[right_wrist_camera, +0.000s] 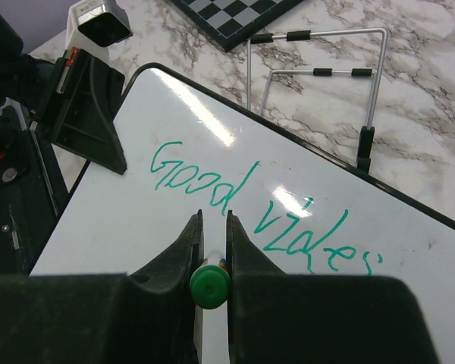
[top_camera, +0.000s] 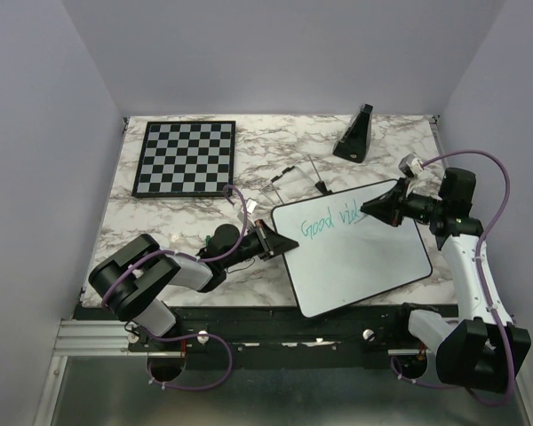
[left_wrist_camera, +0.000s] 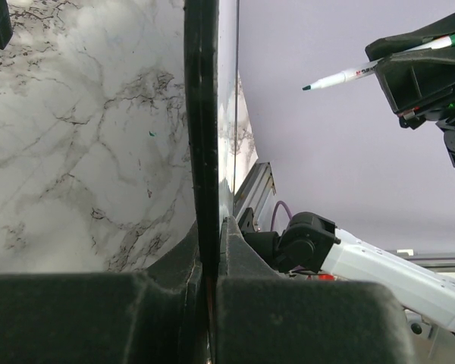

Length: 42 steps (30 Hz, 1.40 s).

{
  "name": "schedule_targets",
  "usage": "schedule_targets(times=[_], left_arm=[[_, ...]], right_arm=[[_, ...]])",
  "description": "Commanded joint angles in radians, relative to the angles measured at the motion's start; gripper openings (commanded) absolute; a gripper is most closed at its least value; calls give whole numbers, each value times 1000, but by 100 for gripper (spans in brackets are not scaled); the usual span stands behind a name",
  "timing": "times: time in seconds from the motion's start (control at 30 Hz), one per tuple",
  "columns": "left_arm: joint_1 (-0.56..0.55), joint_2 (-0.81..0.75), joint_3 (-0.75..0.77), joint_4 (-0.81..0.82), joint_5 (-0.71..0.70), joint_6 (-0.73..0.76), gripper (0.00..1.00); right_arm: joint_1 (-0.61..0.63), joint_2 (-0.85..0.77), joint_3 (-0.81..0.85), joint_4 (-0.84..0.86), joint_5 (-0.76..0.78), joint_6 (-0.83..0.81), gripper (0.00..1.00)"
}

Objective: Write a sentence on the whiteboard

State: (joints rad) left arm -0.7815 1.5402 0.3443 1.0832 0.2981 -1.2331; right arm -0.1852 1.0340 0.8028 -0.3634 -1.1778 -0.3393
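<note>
Mid-frame over the marble table [top_camera: 160,222], left hand [top_camera: 274,240] clamps the whiteboard [top_camera: 364,257] rim; right hand [right_wrist_camera: 211,227] pinches a green marker [right_wrist_camera: 210,287].

blocked: wire stand [right_wrist_camera: 365,144] behind whiteboard [top_camera: 364,257] | free: table [top_camera: 280,138] between chessboard [top_camera: 185,158] and black wedge [top_camera: 354,135]

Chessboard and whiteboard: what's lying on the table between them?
A thin wire frame lies on the table between the chessboard and the whiteboard, clearest in the right wrist view.

Lab booth — plain walls [top_camera: 35,133], marbled table [top_camera: 160,217]
</note>
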Motion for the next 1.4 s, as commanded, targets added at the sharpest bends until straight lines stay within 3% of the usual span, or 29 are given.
schedule_targets(times=[0.0,0.87,1.07,1.37], left_arm=[[-19,5,1,53,13,73,0],[-41,-5,-5,67,-53,30,0],[-50,-2,-2,63,-76,21,0],[-56,-6,-31,98,-149,-11,0]], right_arm=[[-3,6,-17,-43,-54,-50,1],[27,-29,-56,-121,-16,-222,1],[160,-35,-65,-166,64,-311,1],[351,-58,-120,-74,164,-273,1]])
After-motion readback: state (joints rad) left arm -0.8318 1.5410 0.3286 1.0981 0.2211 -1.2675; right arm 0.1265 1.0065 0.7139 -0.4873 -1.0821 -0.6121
